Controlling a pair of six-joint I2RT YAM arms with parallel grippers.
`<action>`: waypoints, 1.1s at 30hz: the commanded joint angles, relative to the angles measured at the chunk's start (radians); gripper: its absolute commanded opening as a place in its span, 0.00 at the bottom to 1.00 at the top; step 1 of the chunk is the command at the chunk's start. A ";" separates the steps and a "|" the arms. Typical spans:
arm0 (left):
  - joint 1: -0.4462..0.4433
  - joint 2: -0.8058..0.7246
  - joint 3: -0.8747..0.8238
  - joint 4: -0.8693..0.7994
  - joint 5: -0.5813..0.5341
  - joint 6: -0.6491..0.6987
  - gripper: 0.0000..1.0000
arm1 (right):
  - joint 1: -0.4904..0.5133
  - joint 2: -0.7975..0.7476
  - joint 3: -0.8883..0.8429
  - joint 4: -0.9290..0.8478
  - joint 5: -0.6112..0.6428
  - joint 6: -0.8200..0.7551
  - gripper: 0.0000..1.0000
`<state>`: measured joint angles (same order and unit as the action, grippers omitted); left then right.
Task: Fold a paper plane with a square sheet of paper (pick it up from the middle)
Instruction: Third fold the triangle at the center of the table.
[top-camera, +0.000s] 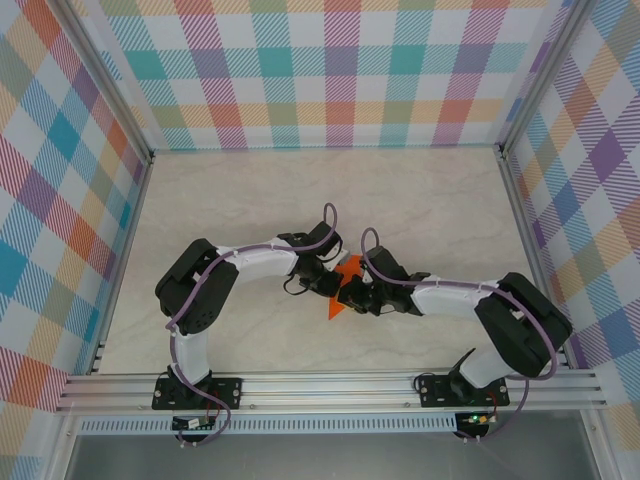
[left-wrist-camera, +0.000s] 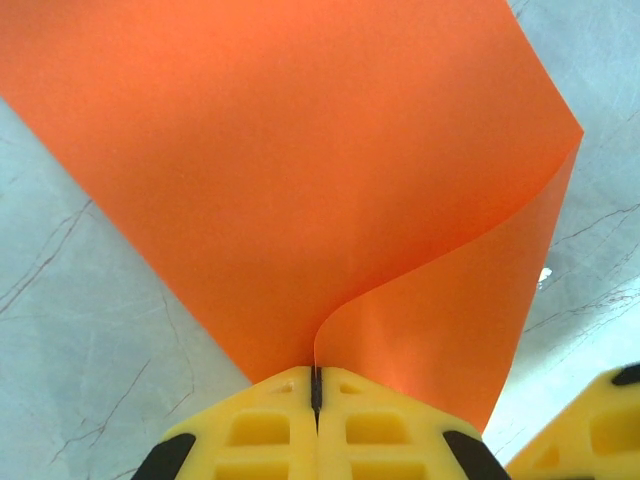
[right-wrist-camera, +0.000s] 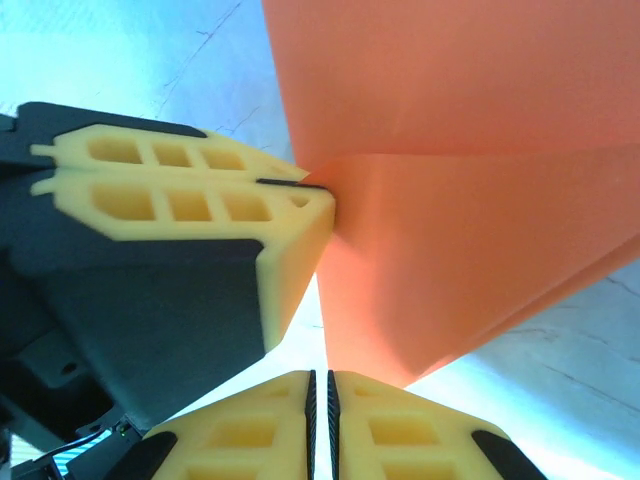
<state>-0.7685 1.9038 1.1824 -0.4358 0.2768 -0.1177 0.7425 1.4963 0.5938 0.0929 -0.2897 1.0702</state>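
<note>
Enclosure walls: plaid-patterned panels are seen along the top, left and right of the top external view.
Tabletop: a pale, marble-veined surface is enclosed by the walls. An aluminium rail runs along its lower edge.
Left arm: it is mounted at lower left and bent towards the centre of the frame.
Right arm: it is mounted at lower right and bent towards the same central spot.
Square sheet of paper: the bright orange sheet is located at the centre of the top external view, between the two arm tips. In the left wrist view the sheet covers most of the upper frame. It is curled over on itself, and one layer rises from the jaws in a smooth bend. In the right wrist view the sheet occupies the upper right, with a lower flap hanging to a point. Whether any edge touches the tabletop cannot be told.
Left gripper: the yellow jaws are pressed together and clamped on the sheet at its bend. The same clamp is seen at centre left of the right wrist view.
Right gripper: the jaws are drawn close with a thin slit between them, just below the sheet. Whether the sheet is pinched cannot be told.
</note>
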 joint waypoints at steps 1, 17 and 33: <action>0.006 0.041 -0.006 -0.050 -0.011 0.003 0.00 | -0.005 0.033 -0.010 0.079 -0.075 -0.014 0.14; 0.005 0.046 0.002 -0.054 -0.005 0.004 0.00 | -0.005 0.145 -0.039 0.037 -0.026 0.004 0.12; 0.005 0.047 0.003 -0.052 -0.001 0.004 0.01 | -0.063 0.099 -0.008 0.091 -0.077 -0.026 0.13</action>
<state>-0.7685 1.9072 1.1885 -0.4423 0.2775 -0.1177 0.6819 1.5581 0.5838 0.1478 -0.3370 1.0626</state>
